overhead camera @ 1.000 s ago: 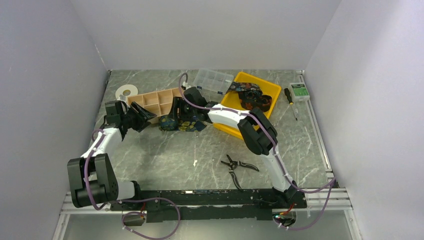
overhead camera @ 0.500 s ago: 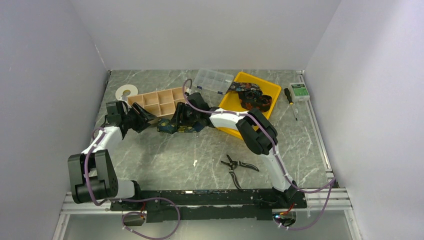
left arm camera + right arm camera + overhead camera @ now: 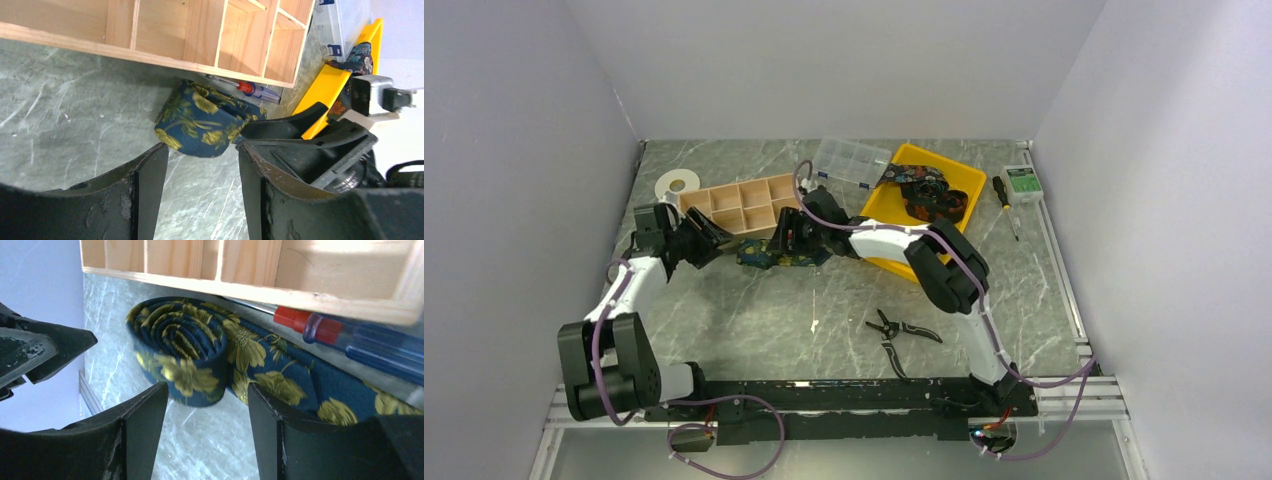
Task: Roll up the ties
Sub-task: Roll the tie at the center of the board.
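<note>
A navy tie [image 3: 180, 350] with yellow flowers lies on the table against the wooden organizer [image 3: 250, 265]. Its left end is wound into a coil and a flat tail [image 3: 300, 385] runs off to the right. My right gripper [image 3: 205, 400] is open, its fingertips just short of the coil and touching nothing. In the left wrist view the same tie [image 3: 205, 120] sits just ahead of my open left gripper [image 3: 200, 155], which is empty. From above, the tie [image 3: 769, 256] lies between the left gripper [image 3: 714, 240] and the right gripper [image 3: 782, 240]. More ties [image 3: 929, 195] lie in the yellow tray [image 3: 879, 205].
A small screwdriver [image 3: 340, 340] with a red and blue handle lies under the organizer's edge beside the tie. A clear compartment box [image 3: 852, 160], a white tape roll [image 3: 674, 185], pliers [image 3: 902, 330], another screwdriver [image 3: 1004, 195] and a green device [image 3: 1024, 180] lie around.
The right gripper has shifted slightly toward me, and the tie's spread on the table is about the same. The left arm has barely moved.
</note>
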Controlling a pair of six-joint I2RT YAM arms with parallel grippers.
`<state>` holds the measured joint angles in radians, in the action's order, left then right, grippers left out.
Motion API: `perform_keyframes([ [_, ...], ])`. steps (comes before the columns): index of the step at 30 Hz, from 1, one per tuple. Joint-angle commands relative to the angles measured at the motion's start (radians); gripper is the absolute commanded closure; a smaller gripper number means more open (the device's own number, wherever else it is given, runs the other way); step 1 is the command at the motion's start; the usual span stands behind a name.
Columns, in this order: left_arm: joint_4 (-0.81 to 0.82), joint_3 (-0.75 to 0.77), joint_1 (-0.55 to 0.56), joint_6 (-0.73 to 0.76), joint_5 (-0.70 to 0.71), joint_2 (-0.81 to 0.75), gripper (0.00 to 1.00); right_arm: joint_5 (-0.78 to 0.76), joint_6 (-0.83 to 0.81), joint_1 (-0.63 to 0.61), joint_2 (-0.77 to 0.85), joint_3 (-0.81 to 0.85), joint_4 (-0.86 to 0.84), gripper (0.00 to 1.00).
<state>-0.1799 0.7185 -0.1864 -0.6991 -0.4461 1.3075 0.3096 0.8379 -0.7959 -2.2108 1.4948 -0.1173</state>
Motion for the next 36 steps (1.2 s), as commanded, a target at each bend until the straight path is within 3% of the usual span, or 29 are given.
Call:
perform_keyframes([
  [1, -0.055, 0.012, -0.002, 0.044, 0.026, -0.091, 0.40, -0.117, -0.122, 0.008, 0.169, -0.038, 0.052, 0.36],
  [9, -0.094, -0.009, -0.002, 0.019, 0.049, -0.160, 0.40, -0.296, -0.259, 0.025, 0.311, -0.163, 0.110, 0.38],
  [18, -0.022, -0.136, -0.002, -0.111, 0.155, -0.328, 0.37, -0.320, -0.336, 0.003, 0.466, -0.374, -0.011, 0.38],
  [20, 0.046, -0.177, -0.002, -0.135, 0.177, -0.351, 0.31, -0.302, -0.352, 0.003, 0.465, -0.382, -0.038, 0.36],
  [22, 0.107, -0.204, -0.003, -0.135, 0.182, -0.370, 0.09, -0.244, -0.356, 0.005, 0.458, -0.399, -0.089, 0.34],
  [24, 0.105, -0.195, -0.002, -0.106, 0.200, -0.379, 0.06, -0.190, -0.341, 0.010, 0.450, -0.406, -0.142, 0.32],
  [27, 0.067, -0.147, -0.004, -0.078, 0.199, -0.347, 0.06, -0.108, -0.308, 0.033, 0.394, -0.299, -0.024, 0.29],
  [32, -0.096, -0.001, -0.005, 0.015, 0.093, -0.176, 0.06, -0.079, -0.245, 0.046, 0.359, -0.273, -0.067, 0.22],
  [33, -0.113, 0.012, -0.005, 0.018, 0.084, -0.148, 0.06, -0.063, -0.238, 0.048, 0.349, -0.260, -0.065, 0.17],
  [34, -0.134, 0.024, -0.007, 0.022, 0.072, -0.125, 0.06, -0.048, -0.239, 0.048, 0.342, -0.250, -0.061, 0.03],
  [36, -0.160, 0.037, -0.009, 0.060, 0.023, -0.103, 0.06, -0.031, -0.242, 0.048, 0.336, -0.242, -0.066, 0.00],
])
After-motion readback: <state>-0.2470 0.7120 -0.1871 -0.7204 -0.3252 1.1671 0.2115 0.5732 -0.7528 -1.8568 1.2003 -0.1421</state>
